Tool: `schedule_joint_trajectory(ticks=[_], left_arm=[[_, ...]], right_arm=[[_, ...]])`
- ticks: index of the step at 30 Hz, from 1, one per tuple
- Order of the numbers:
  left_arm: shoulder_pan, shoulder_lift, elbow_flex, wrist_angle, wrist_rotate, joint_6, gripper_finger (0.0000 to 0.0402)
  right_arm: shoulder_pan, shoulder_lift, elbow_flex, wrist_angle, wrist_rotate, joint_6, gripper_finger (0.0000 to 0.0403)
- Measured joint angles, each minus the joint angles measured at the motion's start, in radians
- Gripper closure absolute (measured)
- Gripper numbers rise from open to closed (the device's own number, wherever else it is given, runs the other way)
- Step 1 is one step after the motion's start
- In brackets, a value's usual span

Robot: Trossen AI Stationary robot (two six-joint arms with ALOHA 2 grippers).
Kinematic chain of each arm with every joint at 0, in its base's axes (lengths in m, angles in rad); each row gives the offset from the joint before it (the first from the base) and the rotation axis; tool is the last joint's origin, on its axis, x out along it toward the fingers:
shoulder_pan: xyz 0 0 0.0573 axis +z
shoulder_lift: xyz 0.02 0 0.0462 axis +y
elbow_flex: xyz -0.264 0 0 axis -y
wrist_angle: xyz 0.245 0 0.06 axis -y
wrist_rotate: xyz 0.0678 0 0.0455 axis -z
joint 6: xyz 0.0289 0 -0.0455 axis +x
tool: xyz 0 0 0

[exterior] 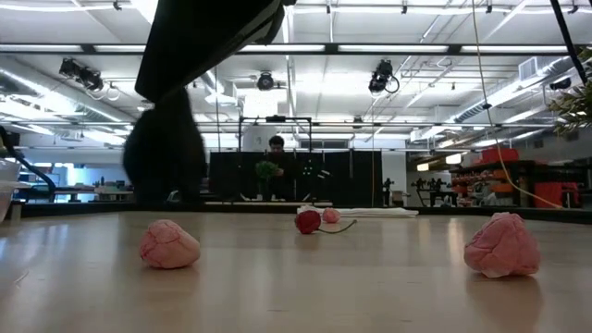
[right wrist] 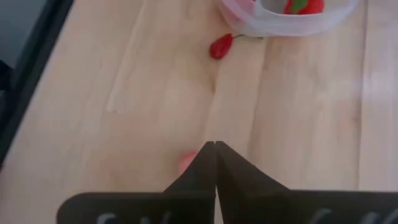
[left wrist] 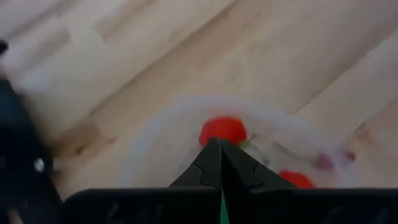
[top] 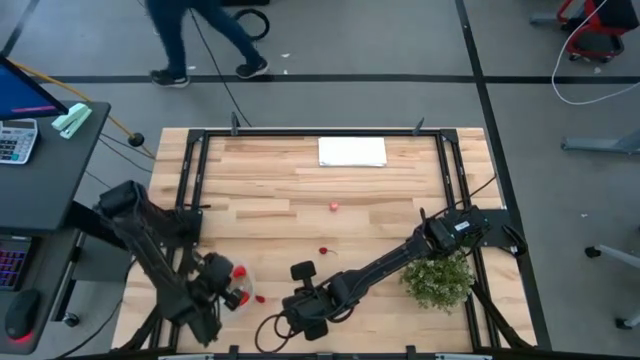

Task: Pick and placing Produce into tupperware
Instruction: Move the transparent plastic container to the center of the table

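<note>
The clear round tupperware (top: pixel 246 272) (left wrist: pixel 163 122) sits near the table's front left corner, with red produce (left wrist: pixel 222 128) inside. My left gripper (top: pixel 233 289) (left wrist: pixel 219 144) hovers shut over its bowl, holding nothing. A red pepper (top: pixel 261 298) (right wrist: pixel 221 46) lies on the wood just outside the tupperware's wall (right wrist: pixel 273 28). My right gripper (top: pixel 300 272) (right wrist: pixel 215 147) is shut over the front middle of the table. Its fingers partly hide a pink piece (right wrist: pixel 185 163). A cherry (top: pixel 323 250) (exterior: pixel 308 221) and another pink piece (top: pixel 334 207) lie farther back.
A bushy green plant (top: pixel 438 280) stands at the front right beside the right arm. A flat white sheet (top: pixel 352 151) lies at the far edge. The low view shows three pink pieces (exterior: pixel 169 244) (exterior: pixel 502 245) on the wood. A person walks beyond the table.
</note>
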Motion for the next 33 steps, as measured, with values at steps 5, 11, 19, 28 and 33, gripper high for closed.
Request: schedule_joint_trajectory(ticks=[5, 11, 19, 28, 33], left_arm=[[-0.072, 0.051, -0.011, 0.066, 0.006, -0.088, 0.0400], [-0.069, 0.103, -0.011, 0.130, 0.038, -0.109, 0.0400], [-0.007, 0.154, -0.011, 0.092, 0.040, -0.054, 0.0400], [0.120, 0.153, -0.012, 0.136, -0.029, 0.136, 0.0400], [0.180, 0.152, -0.012, 0.258, 0.005, 0.287, 0.0400]], right_arm=[[0.008, 0.000, 0.000, 0.008, 0.000, 0.000, 0.0398], [-0.001, 0.000, 0.000, 0.011, 0.001, 0.003, 0.0396], [0.001, 0.000, 0.000, 0.012, 0.000, 0.002, 0.0397], [-0.002, 0.000, 0.000, 0.024, 0.001, 0.001, 0.0397], [-0.002, 0.000, 0.000, 0.024, 0.000, 0.001, 0.0395]])
